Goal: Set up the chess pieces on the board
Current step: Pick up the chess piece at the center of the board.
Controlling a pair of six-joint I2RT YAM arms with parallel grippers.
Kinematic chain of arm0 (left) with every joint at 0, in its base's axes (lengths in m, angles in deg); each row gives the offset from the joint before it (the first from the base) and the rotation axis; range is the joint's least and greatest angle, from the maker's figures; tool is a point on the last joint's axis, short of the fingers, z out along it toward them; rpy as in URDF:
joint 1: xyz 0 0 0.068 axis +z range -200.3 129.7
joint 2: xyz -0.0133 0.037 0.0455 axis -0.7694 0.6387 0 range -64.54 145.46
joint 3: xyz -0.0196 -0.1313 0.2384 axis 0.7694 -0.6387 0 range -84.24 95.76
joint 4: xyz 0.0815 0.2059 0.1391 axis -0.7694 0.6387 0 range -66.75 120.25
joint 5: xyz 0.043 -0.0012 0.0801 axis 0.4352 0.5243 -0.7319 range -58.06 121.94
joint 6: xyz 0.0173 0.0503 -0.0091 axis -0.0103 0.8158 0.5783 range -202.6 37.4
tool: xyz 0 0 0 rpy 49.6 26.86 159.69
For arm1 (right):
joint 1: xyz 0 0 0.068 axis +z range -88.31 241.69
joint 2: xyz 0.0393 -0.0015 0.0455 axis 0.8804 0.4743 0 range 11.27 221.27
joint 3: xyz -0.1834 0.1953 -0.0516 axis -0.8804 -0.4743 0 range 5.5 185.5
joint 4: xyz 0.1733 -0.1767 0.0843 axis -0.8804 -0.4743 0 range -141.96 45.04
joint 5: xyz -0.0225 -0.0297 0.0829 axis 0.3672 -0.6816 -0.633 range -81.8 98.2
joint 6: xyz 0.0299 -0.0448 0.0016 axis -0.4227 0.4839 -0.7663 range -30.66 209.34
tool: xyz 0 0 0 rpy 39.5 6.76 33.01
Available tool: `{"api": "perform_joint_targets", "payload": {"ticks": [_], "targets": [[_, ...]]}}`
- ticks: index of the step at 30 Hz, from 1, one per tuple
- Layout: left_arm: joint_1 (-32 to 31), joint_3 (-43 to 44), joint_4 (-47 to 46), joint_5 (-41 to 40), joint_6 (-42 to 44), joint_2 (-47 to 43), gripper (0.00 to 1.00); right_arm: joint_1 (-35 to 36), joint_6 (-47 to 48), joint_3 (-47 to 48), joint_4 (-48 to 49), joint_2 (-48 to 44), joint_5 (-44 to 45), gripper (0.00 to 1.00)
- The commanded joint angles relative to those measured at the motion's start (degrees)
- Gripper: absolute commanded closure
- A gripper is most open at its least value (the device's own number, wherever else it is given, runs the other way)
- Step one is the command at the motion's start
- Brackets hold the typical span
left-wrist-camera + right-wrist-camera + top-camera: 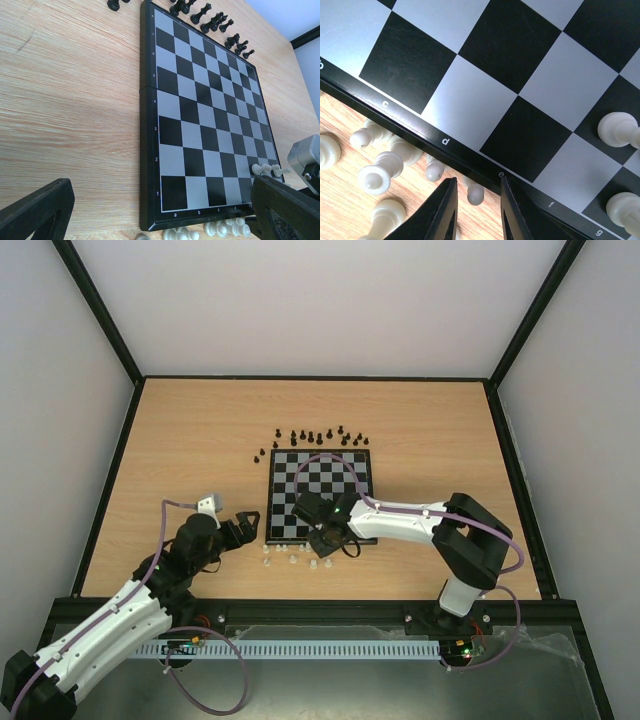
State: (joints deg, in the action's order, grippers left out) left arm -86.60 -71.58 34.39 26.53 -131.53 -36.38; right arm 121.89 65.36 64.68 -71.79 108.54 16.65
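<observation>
Right claw stands narrowly parted around a cream pawn (gaps show either side) on the counter, just off the near rim of the centred board; left claw gapes wide, empty, toward the board's left edge.

The worktop is pale wood-grain, matt and finely streaked. The board looks smooth, its silvery squares faintly shiny. Cream chess pieces seem glossy plastic. The right gripper has matt black plastic fingers.
</observation>
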Motion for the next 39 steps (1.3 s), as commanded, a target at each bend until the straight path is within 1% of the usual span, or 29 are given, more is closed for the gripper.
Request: {"api": "perform_joint_targets", "payload": {"ticks": [1,8,16,35,39], "targets": [[0.4,-0.4,0.3,-0.3,0.5,-0.2,0.01,-0.6,0.6,-0.4,-0.7,1.4,-0.2,0.75],[0.4,-0.4,0.1,-0.4,0.5,-0.1,0.00,-0.8,0.9,-0.5,-0.3,1.9,-0.6,0.79],[0.4,-0.8,-0.3,-0.6,0.5,0.3,0.00,-0.8,1.1,-0.7,-0.3,1.4,-1.8,0.86],[0.4,-1.3,-2.1,-0.2,0.4,2.1,0.01,-0.8,1.0,-2.3,-1.0,0.7,-1.2,0.87],[0.4,-1.2,-2.4,-0.2,0.3,2.4,0.00,-0.8,1.1,-2.1,-1.3,0.8,-1.1,0.92]]}}
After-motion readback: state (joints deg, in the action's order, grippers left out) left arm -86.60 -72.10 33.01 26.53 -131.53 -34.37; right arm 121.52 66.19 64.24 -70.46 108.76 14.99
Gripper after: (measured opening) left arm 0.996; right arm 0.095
